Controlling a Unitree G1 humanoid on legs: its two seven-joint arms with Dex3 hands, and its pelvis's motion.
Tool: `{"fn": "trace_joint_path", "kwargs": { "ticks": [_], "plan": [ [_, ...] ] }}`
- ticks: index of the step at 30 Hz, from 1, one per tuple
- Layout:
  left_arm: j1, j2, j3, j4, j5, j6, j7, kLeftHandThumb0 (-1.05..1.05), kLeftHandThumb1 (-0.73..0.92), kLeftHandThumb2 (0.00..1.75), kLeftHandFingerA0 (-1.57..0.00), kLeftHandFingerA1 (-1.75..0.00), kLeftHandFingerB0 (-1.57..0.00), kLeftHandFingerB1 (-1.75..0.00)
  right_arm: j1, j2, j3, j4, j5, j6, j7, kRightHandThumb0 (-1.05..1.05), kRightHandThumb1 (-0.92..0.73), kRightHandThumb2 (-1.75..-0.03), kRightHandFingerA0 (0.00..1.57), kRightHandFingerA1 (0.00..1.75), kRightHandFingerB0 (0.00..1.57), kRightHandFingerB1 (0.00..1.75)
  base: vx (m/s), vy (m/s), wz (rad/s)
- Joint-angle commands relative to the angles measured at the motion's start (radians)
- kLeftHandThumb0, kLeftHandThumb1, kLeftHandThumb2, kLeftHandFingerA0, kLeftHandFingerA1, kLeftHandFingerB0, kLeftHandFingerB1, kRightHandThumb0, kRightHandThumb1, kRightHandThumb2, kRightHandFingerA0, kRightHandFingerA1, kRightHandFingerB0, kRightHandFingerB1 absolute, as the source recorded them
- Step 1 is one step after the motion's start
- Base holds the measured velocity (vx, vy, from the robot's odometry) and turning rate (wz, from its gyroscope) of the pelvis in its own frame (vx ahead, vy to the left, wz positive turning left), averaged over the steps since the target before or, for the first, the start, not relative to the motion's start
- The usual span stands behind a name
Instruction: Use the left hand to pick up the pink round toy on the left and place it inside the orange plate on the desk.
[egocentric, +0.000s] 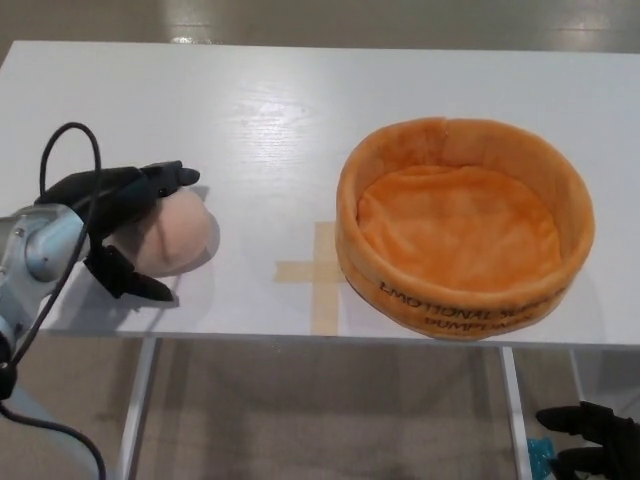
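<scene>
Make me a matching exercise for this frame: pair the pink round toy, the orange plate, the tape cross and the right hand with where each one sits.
Things:
1. pink round toy
2. orange plate
3. tape cross
4. right hand

Places:
A. below the table edge, bottom right corner
B. on the desk between toy and plate
C. right half of the desk, nothing inside
D. under the left hand, left side of the desk

Pairs: 1-D, 2-C, 3-B, 4-A

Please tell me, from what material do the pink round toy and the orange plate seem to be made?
The pink round toy looks like soft rubber or foam, smooth and matte, with no shine; which one is unclear. The orange plate looks like plush fabric: its surface is fuzzy, its thick wall is padded and slightly uneven, and dark letters are printed on the front.
</scene>
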Motion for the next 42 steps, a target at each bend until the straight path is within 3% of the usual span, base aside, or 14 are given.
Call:
{"fn": "trace_joint_path", "kwargs": {
  "ticks": [1,2,4,8,10,18,26,35,36,38,39,40,41,42],
  "plan": [
    [0.008,-0.019,-0.011,0.058,0.076,-0.054,0.104,-0.28,0.72,0.62,-0.66,-1.14,-0.42,-0.33,0.014,-0.009,-0.004,0.007,-0.006,-0.023,-0.006,-0.09,-0.62,-0.58,0.62,0.55,0.68,0.51,0.00,0.000,0.00],
    [0.012,-0.027,-0.007,0.062,0.077,-0.055,0.128,-0.26,0.82,0.64,-0.97,-1.15,-0.80,-0.45,0.014,-0.009,-0.004,0.007,-0.005,-0.023,-0.006,-0.09,-0.62,-0.57,0.63,0.55,0.68,0.51,0.00,0.000,0.00],
    [0.016,-0.037,-0.004,0.066,0.087,-0.050,0.165,-0.25,0.81,0.66,-0.88,-1.40,-0.89,-0.53,0.013,-0.010,-0.001,0.008,-0.009,-0.021,-0.010,-0.11,-0.62,-0.58,0.60,0.53,0.68,0.50,0.00,0.000,0.00],
    [0.024,-0.045,0.000,0.073,0.093,-0.072,0.229,-0.25,0.84,0.68,-0.79,-1.56,-0.86,-0.80,0.011,-0.011,0.000,0.008,-0.011,-0.014,-0.011,-0.10,-0.62,-0.58,0.61,0.54,0.68,0.50,0.00,0.000,0.00],
    [0.021,-0.054,0.006,0.081,0.099,-0.088,0.281,-0.24,0.85,0.61,-0.71,-1.72,-0.66,-1.14,0.006,-0.015,0.004,0.007,-0.016,-0.005,-0.009,-0.11,-0.63,-0.58,0.59,0.53,0.67,0.49,0.00,0.000,0.00],
    [0.014,-0.055,0.027,0.079,0.101,-0.112,0.301,-0.26,0.87,0.65,-0.72,-1.68,-0.65,-1.21,0.008,-0.015,0.000,0.011,-0.008,-0.012,-0.006,-0.11,-0.63,-0.58,0.63,0.55,0.68,0.50,0.00,0.000,0.00],
    [-0.033,-0.039,0.086,0.042,0.076,-0.146,0.306,-0.30,0.77,0.64,-0.73,-1.63,-0.80,-0.64,0.009,-0.012,-0.003,0.008,-0.008,-0.016,-0.014,-0.10,-0.62,-0.58,0.60,0.54,0.68,0.50,0.00,0.000,0.00],
    [-0.190,-0.030,0.152,-0.033,0.080,-0.126,0.254,-0.34,0.79,0.62,-0.68,-1.69,-0.57,-1.33,0.004,-0.015,-0.008,0.011,-0.002,-0.003,-0.002,-0.11,-0.63,-0.58,0.59,0.53,0.68,0.49,0.00,0.000,0.00],
    [-0.207,-0.033,0.149,-0.044,0.089,-0.135,0.261,-0.34,0.75,0.66,-0.80,-1.62,-0.68,-0.49,0.006,-0.014,-0.009,0.011,-0.001,-0.004,-0.001,-0.11,-0.62,-0.58,0.63,0.56,0.68,0.50,0.00,0.000,0.00],
    [-0.222,-0.037,0.147,-0.055,0.100,-0.152,0.274,-0.34,0.75,0.66,-0.80,-1.62,-0.68,-0.49,0.007,-0.014,-0.011,0.011,0.000,-0.008,-0.001,-0.11,-0.62,-0.58,0.63,0.56,0.68,0.50,0.00,0.000,0.00],
    [-0.246,-0.053,0.133,-0.080,0.122,-0.131,0.274,-0.36,0.75,0.64,-0.74,-1.68,-0.67,-0.96,0.009,-0.014,-0.010,0.012,-0.001,-0.009,0.000,-0.12,-0.63,-0.58,0.62,0.55,0.68,0.50,0.00,0.000,0.00],
    [-0.252,-0.058,0.129,-0.087,0.128,-0.124,0.273,-0.36,0.75,0.64,-0.74,-1.68,-0.67,-0.96,0.009,-0.014,-0.010,0.012,-0.001,-0.010,0.001,-0.12,-0.63,-0.58,0.62,0.55,0.68,0.50,0.00,0.000,0.00],
    [-0.268,-0.077,0.125,-0.106,0.126,-0.124,0.264,-0.32,0.78,0.61,-0.73,-1.74,-0.59,-1.38,0.008,-0.012,-0.006,0.010,-0.005,-0.010,-0.004,-0.11,-0.62,-0.58,0.61,0.55,0.68,0.50,0.00,0.000,0.00],
    [-0.284,-0.095,0.120,-0.116,0.127,-0.129,0.260,-0.32,0.76,0.62,-0.77,-1.75,-0.70,-1.18,0.008,-0.011,-0.002,0.008,-0.012,-0.010,-0.011,-0.13,-0.62,-0.58,0.61,0.54,0.69,0.50,0.00,0.000,0.00]
  ]
}}
